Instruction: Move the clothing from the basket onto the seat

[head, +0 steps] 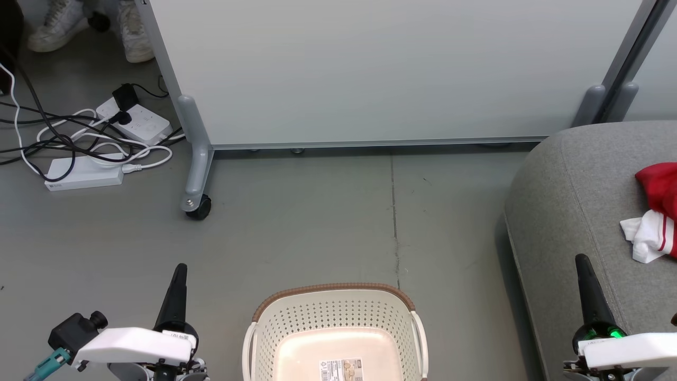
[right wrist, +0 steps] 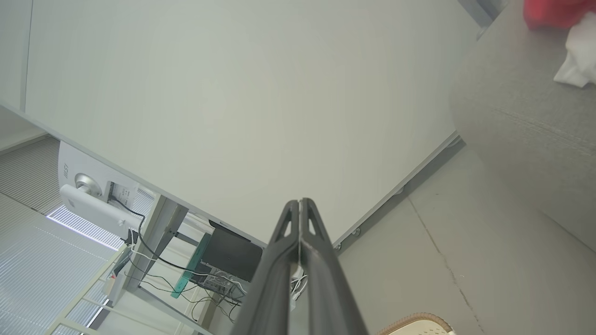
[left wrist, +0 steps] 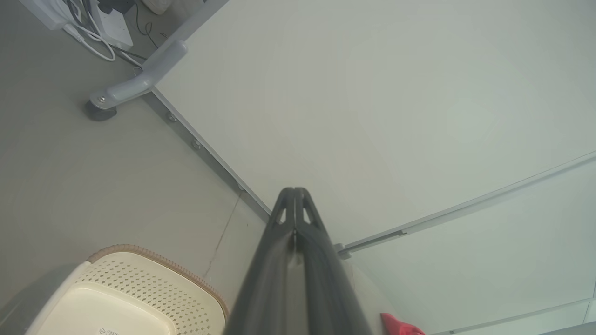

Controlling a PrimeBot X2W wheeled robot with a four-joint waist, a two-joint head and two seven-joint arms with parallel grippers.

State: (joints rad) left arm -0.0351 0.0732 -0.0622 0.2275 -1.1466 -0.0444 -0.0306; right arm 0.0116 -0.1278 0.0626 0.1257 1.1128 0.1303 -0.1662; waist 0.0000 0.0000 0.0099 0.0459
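The cream-white basket with a brown rim sits on the floor at the bottom centre, nothing but a label sticker visible inside it; its rim also shows in the left wrist view and the right wrist view. The red clothing with white striped trim lies on the grey seat at the right; a red edge shows by the left fingers, and the clothing sits in the right wrist view's top corner on the seat. My left gripper is shut and empty, left of the basket. My right gripper is shut and empty, over the seat's front edge.
A pale grey wheeled partition panel stands across the back, its caster foot on the floor. Power strips and tangled cables lie at the far left. A person's white shoes stand at the top left.
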